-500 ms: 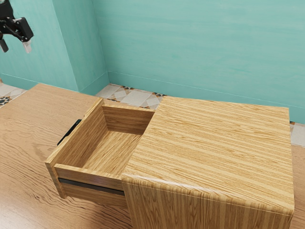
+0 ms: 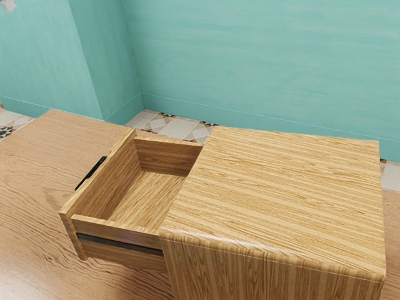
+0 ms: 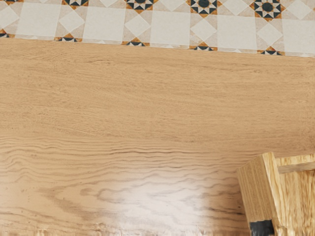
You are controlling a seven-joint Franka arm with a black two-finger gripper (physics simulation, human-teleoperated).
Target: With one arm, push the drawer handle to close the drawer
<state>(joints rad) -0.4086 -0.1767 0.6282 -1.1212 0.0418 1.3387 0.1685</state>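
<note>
Climbing and slipping toward the exterior view's left since the earlier frame, the gripper (image 2: 7, 5) is now hovering at that view's upper corner, while the drawer (image 2: 115, 229) is staying exactly where it was! Whether the fingers are spread or pressed together, I'm not able to tell. We're looking at the approach, I judge, and doing it well is meaning lining up in front of the handle (image 2: 90, 174), then lowering to its height well clear of the front panel (image 2: 99, 178). After that, it's wanting a steady push straight toward the cabinet (image 2: 281, 187), near the handle's middle so the drawer isn't twisting on its runners. And what a target: a slim black bar, sitting on the outer face of a striped, honey-brown wooden front, with the drawer standing well out of the cabinet and the handle facing away from it
</note>
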